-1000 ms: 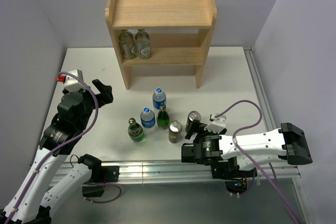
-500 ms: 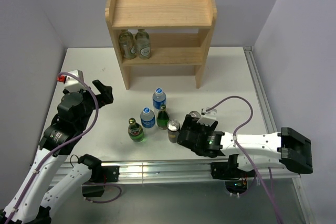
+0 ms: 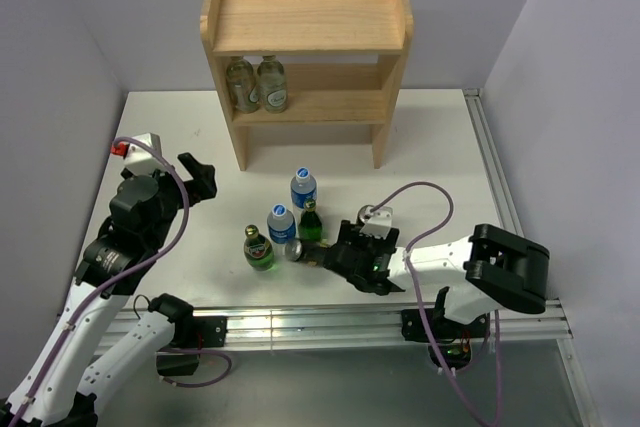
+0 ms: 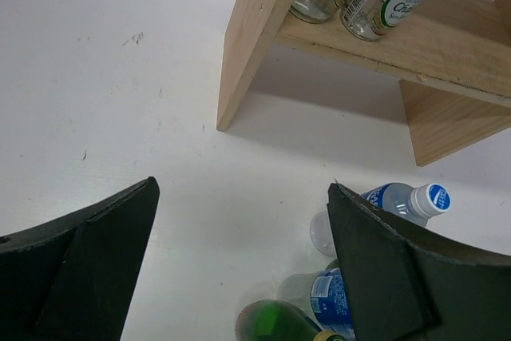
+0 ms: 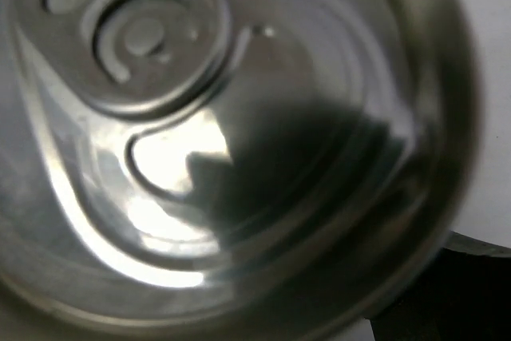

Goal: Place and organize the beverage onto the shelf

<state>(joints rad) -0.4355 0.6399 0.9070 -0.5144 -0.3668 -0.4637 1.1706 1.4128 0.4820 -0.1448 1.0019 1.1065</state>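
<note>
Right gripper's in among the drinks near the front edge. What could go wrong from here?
1. The can at the right gripper looks tipped toward the near green bottle and a water bottle; a push could topple them.
2. The right wrist view shows only a blurred can top, with just a finger edge visible, so grip alignment cannot be checked.
3. The second can stands right beside the right arm's wrist; a swing could knock it.
</note>
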